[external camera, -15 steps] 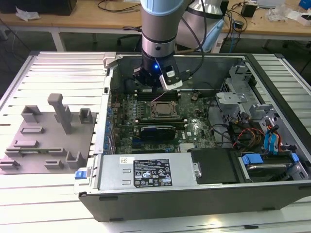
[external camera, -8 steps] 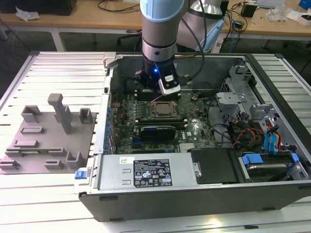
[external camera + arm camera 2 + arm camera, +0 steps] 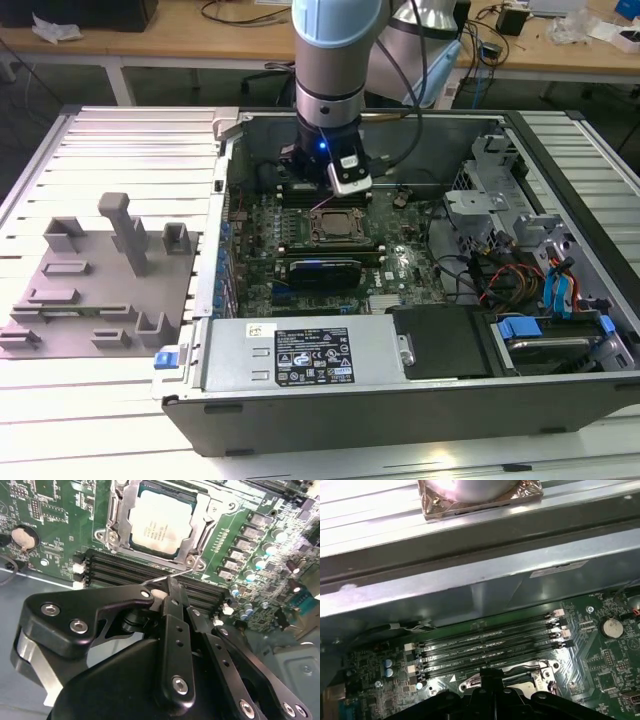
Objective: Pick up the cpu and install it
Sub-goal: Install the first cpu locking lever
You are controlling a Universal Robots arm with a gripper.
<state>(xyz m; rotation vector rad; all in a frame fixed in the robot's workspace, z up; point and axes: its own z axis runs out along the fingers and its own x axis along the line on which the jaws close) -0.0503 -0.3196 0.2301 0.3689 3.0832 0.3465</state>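
The cpu (image 3: 160,527), a silvery square chip, lies flat inside the dark socket frame (image 3: 116,532) on the green motherboard (image 3: 262,262); in the exterior view the cpu (image 3: 335,226) sits mid-board. My gripper (image 3: 171,586) hangs just beside the socket, over the memory slots (image 3: 125,572), its fingers shut together with no chip between them. Its tip is at the thin wire latch lever (image 3: 159,578); whether it touches the lever I cannot tell. In the first wrist view the gripper (image 3: 491,672) partly hides the socket (image 3: 525,672).
The open computer case (image 3: 230,130) surrounds the board. A power supply (image 3: 310,355) lies along the near side, and a drive cage with cables (image 3: 520,260) fills the exterior view's right. A grey fixture tray (image 3: 100,270) rests on the slatted table at the left.
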